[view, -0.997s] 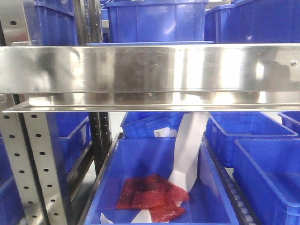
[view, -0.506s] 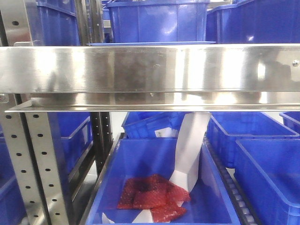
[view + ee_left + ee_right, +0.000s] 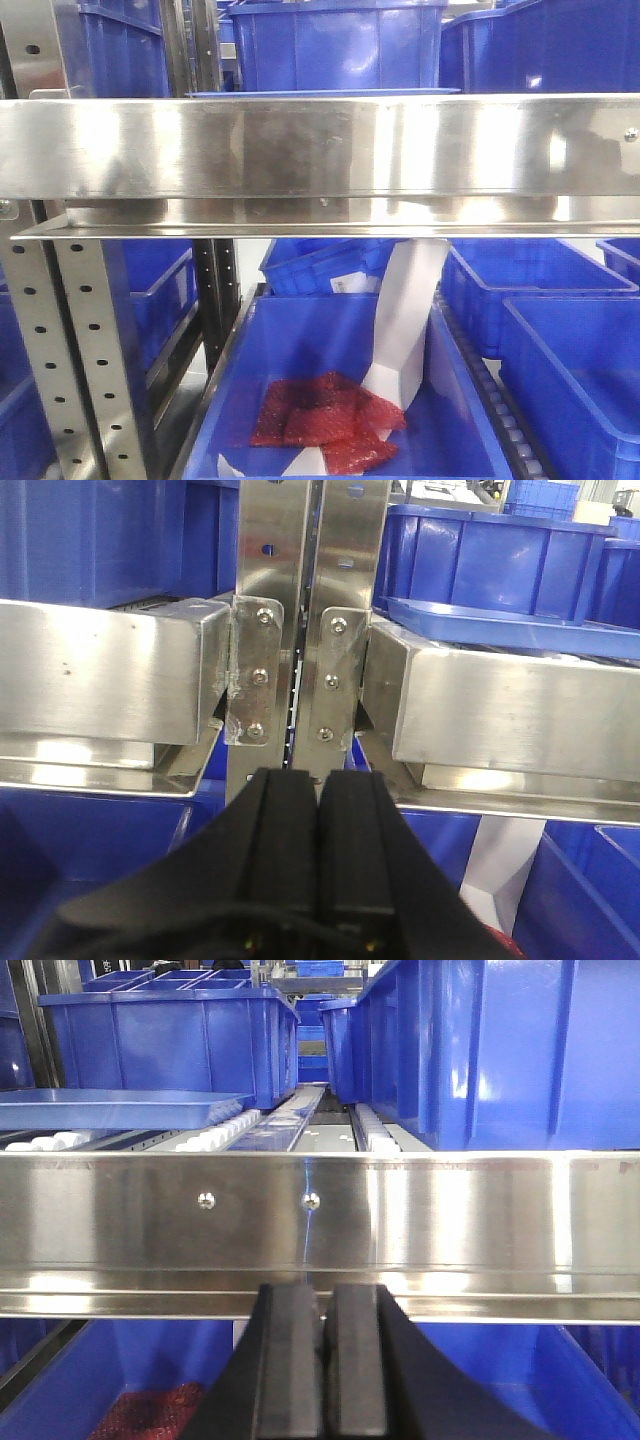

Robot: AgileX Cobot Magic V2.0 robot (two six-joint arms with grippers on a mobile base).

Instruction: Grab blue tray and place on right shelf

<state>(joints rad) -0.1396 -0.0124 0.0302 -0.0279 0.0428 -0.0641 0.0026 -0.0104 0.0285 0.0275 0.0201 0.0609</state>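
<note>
The blue tray [image 3: 120, 1108] lies flat on the right shelf [image 3: 450, 1220] rollers, up and left of the clenched, empty right claw [image 3: 322, 1360]; the left claw [image 3: 318, 850], likewise clenched, faces the uprights.

Left gripper [image 3: 318, 790] fingers pressed together, empty, pointing straight ahead. Right gripper [image 3: 323, 1310] same: fingers together, nothing between them, held level.

Bright, even light; glare streaks the steel shelf lip [image 3: 320, 150]; focus slightly soft
</note>
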